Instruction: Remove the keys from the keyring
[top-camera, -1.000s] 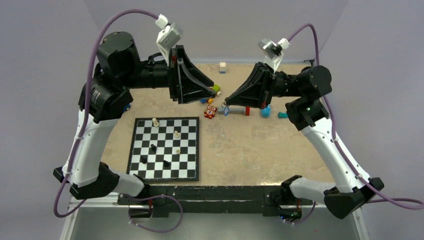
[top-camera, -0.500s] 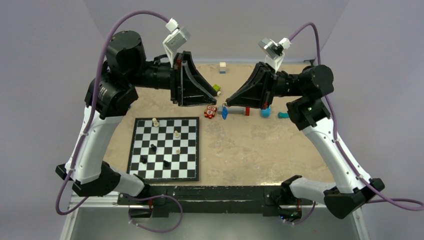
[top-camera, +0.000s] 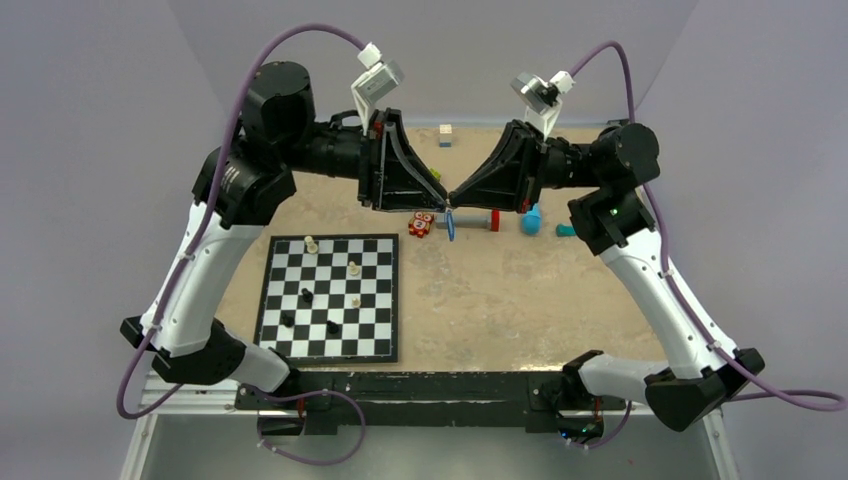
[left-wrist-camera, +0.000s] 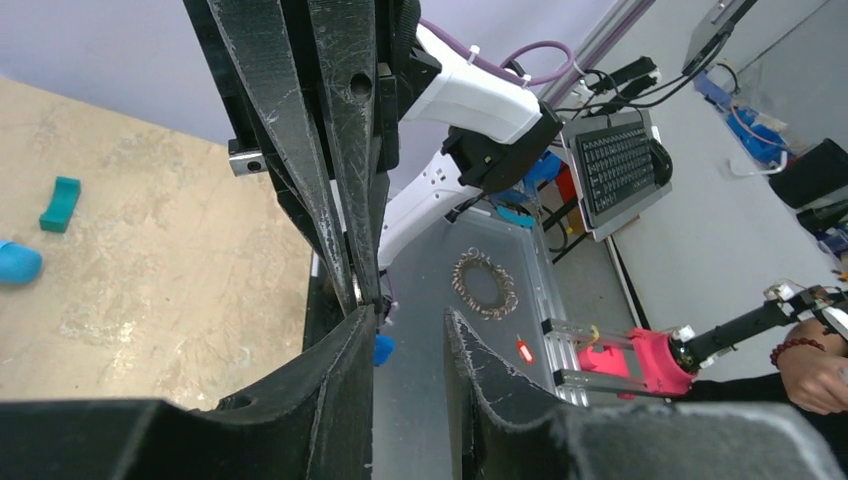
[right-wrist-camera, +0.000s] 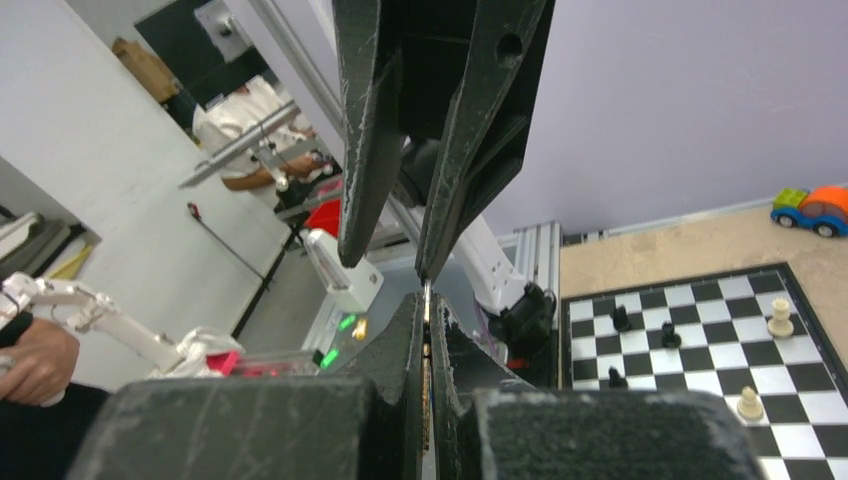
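My right gripper is shut on a thin silvery metal edge of the keyring, held up above the table. I cannot tell whether that edge is a key or the ring. The blue tag hangs straight down below the tips and also shows in the left wrist view. My left gripper is open, tip to tip with the right one. In the left wrist view the left gripper has one finger touching the right gripper's shut tips. In the right wrist view my right gripper faces the spread left fingers.
A chessboard with several pieces lies at the near left. Behind the grippers on the table lie a red block, a grey bar with a red end, a blue toy, a teal block, a green toy and a white cube.
My left arm has swung right, bringing its open gripper up to the right gripper's tips. The right gripper has held its place, and the blue tag now hangs straight down.
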